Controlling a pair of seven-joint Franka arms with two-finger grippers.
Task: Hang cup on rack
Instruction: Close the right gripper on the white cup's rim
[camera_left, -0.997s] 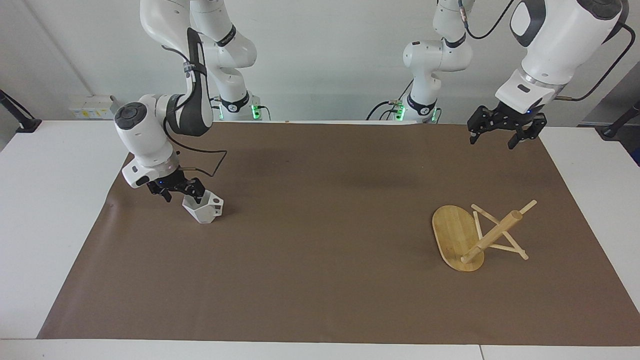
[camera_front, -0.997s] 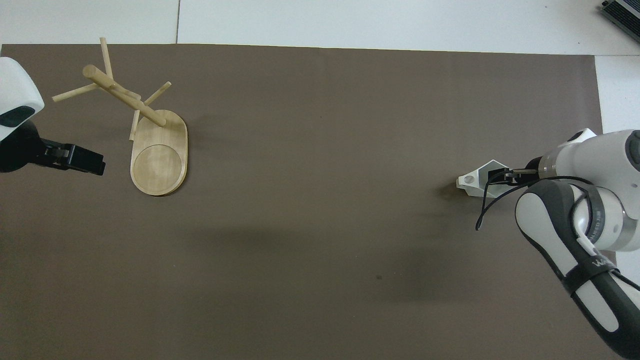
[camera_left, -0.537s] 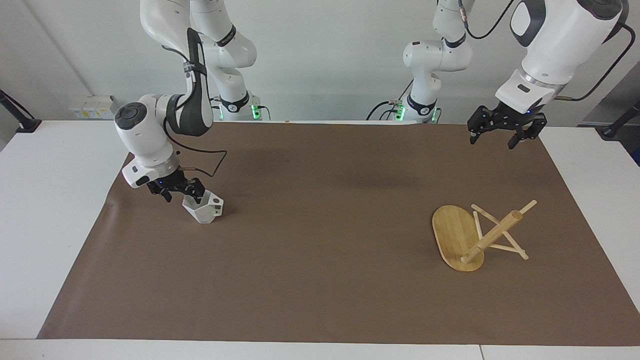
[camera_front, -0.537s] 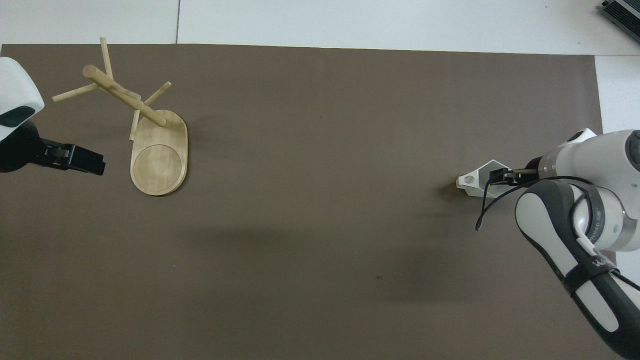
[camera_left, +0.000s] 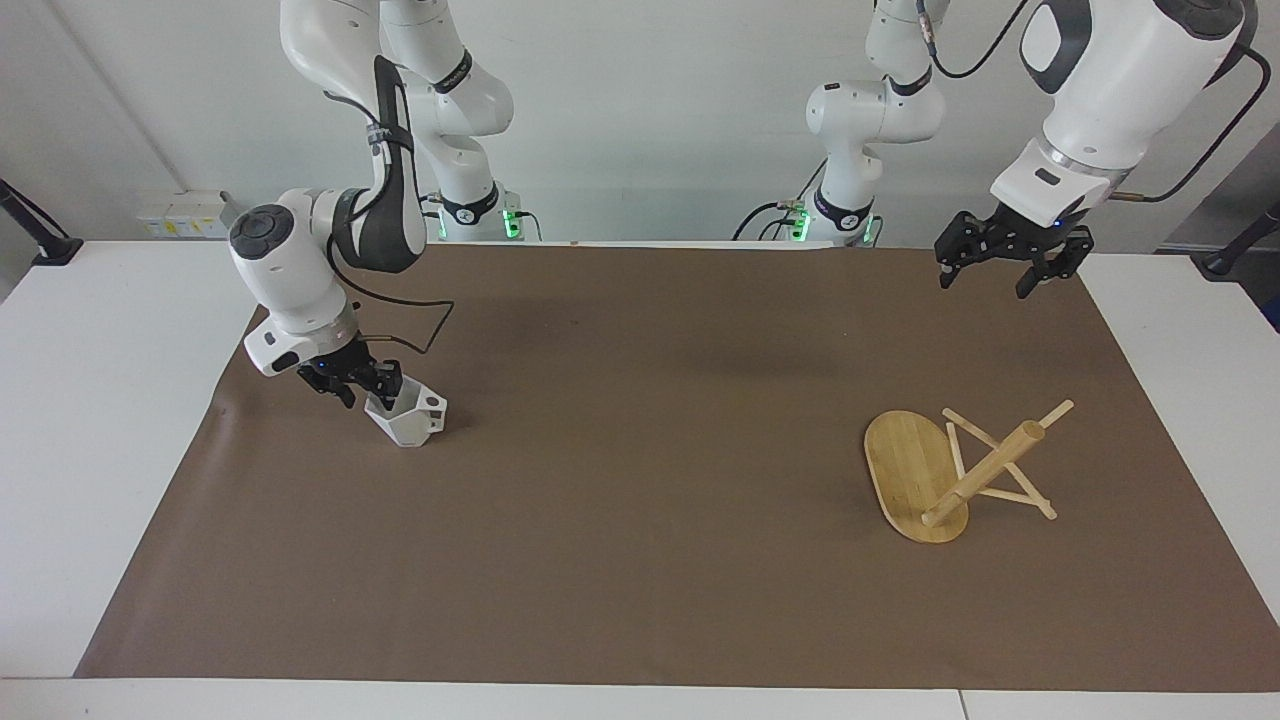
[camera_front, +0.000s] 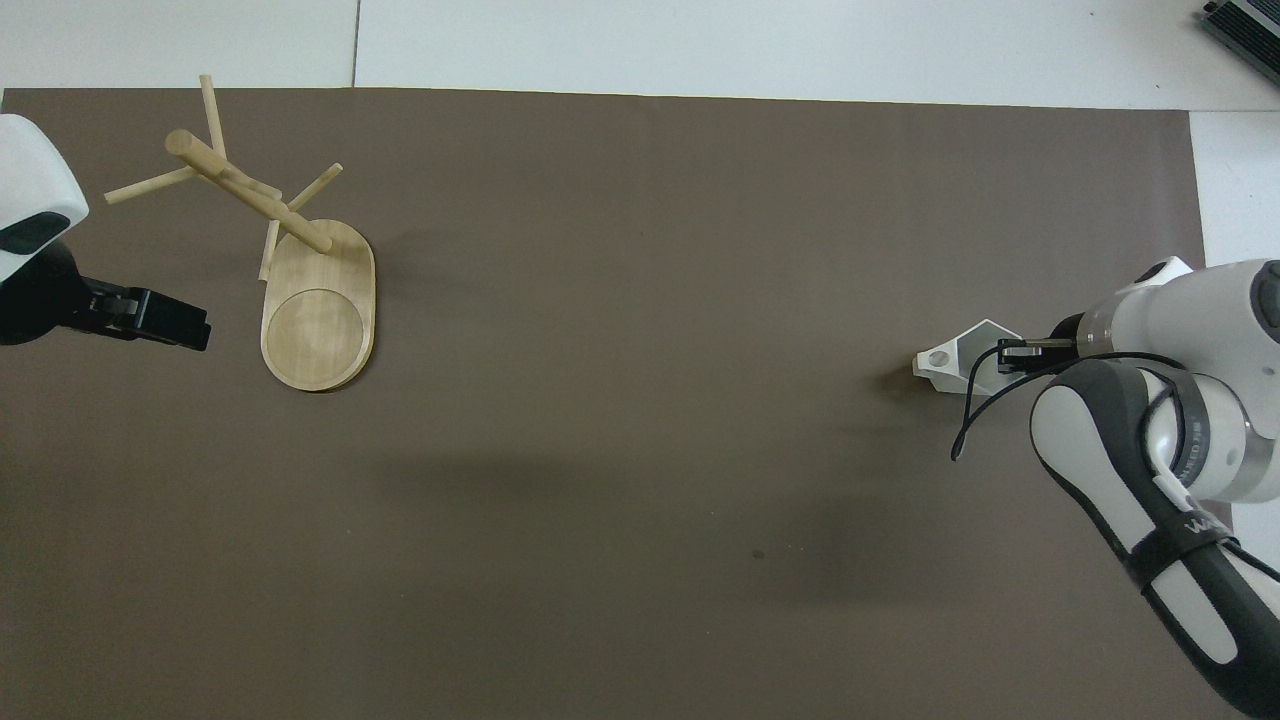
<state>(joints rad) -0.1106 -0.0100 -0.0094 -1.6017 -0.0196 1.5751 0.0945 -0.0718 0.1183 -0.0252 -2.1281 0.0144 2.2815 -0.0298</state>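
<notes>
The white faceted cup (camera_left: 410, 420) (camera_front: 945, 362) sits tilted on the brown mat at the right arm's end of the table, its handle pointing away from the arm. My right gripper (camera_left: 370, 385) (camera_front: 1010, 352) is down at the cup's mouth and closing on its rim wall, one finger inside and one outside. The bamboo rack (camera_left: 985, 465) (camera_front: 255, 195) rests on its oval base (camera_left: 905, 460) at the left arm's end, untouched. My left gripper (camera_left: 1005, 272) (camera_front: 175, 325) hangs open in the air over the mat near the rack, holding nothing.
A brown mat (camera_left: 640, 500) covers most of the white table. The rack's thin pegs (camera_left: 1010, 495) stick out sideways from its post. Nothing else lies between the cup and the rack.
My right gripper's fingers are coming together on the cup's rim. The cup, the rack and the left arm have not moved.
</notes>
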